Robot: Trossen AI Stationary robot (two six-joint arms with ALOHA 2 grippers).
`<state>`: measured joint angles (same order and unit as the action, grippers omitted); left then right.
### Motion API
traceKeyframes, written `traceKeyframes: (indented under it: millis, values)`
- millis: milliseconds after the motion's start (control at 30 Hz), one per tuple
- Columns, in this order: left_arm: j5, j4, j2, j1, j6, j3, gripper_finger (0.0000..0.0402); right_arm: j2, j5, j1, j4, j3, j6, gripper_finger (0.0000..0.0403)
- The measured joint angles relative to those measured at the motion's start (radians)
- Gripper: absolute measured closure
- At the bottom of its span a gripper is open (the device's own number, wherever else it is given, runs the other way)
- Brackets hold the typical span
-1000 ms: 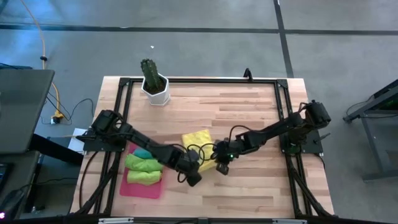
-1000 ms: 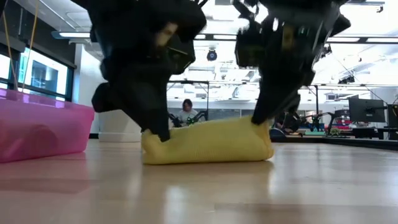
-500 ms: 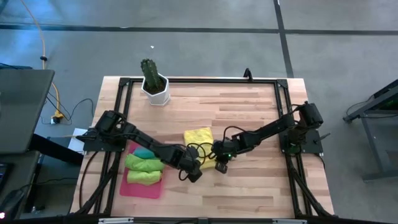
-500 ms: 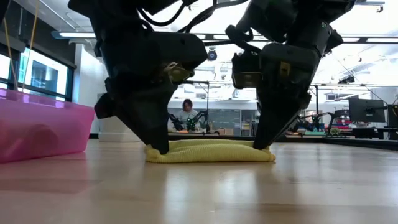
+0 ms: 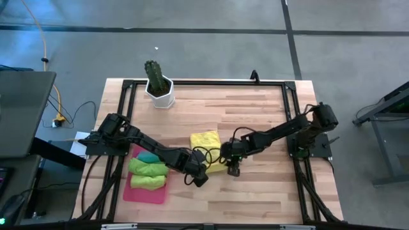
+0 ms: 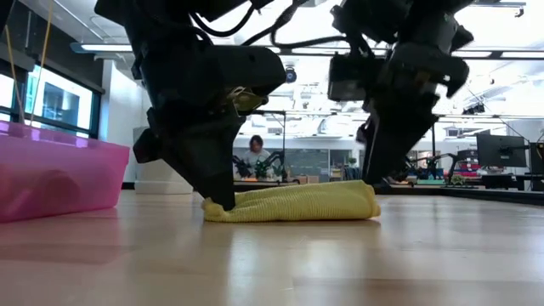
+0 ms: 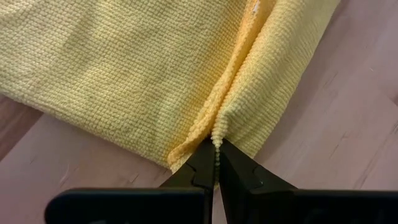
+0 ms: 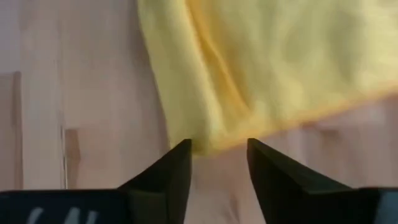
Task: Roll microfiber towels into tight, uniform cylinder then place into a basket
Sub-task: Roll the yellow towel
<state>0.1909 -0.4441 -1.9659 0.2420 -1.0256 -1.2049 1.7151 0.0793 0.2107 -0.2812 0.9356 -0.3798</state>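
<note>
Yellow towel (image 5: 206, 141) flat and folded on the tabletop (image 5: 255, 108), mid-way between the two arms, just right of the pink basket (image 5: 146, 191) — that one already holding three rolled cloths, teal (image 5: 147, 157), green (image 5: 147, 168) and lime green (image 5: 146, 182). Left claw (image 7: 216, 163) pinched tight on the towel's near corner, fold of yellow fabric caught between the tips, low on the wood. Right claw (image 8: 219, 163) parted and holding nothing, hanging just off the opposite near corner; towel edge directly ahead of the gap, not between the tips. Near edge running left to right from one claw to the other — probably the axis of the coming roll, away toward the cactus pot (image 5: 158, 89). Left arm already engaged; right needing only a short push forward to take its corner.
</note>
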Motion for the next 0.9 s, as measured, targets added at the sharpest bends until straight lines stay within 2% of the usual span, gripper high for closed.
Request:
traceKeyframes:
  millis: [133,300,433,533,700,900]
  values:
    - [0.000,0.002,0.000,-0.001,0.000,0.000,0.0399,-0.074,-0.011,-0.023,-0.114,0.018,0.015,0.0243]
    - [0.000,0.005,0.000,-0.002,0.006,0.001,0.0399,-0.116,-0.089,0.016,-0.075,0.016,0.172,0.0242]
    - [0.000,0.017,-0.002,-0.002,0.008,0.001,0.0399,-0.085,-0.174,0.083,0.011,0.015,0.317,0.0242]
    - [0.000,0.021,-0.002,-0.002,0.008,0.001,0.0399,-0.039,-0.186,0.124,0.073,0.015,0.392,0.0242]
    - [-0.001,0.023,-0.002,-0.002,0.008,0.001,0.0399,0.033,-0.232,0.154,0.124,0.015,0.392,0.0242]
    - [-0.003,0.027,-0.002,-0.002,0.008,0.001,0.0399,0.093,-0.241,0.152,0.147,0.015,0.380,0.0242]
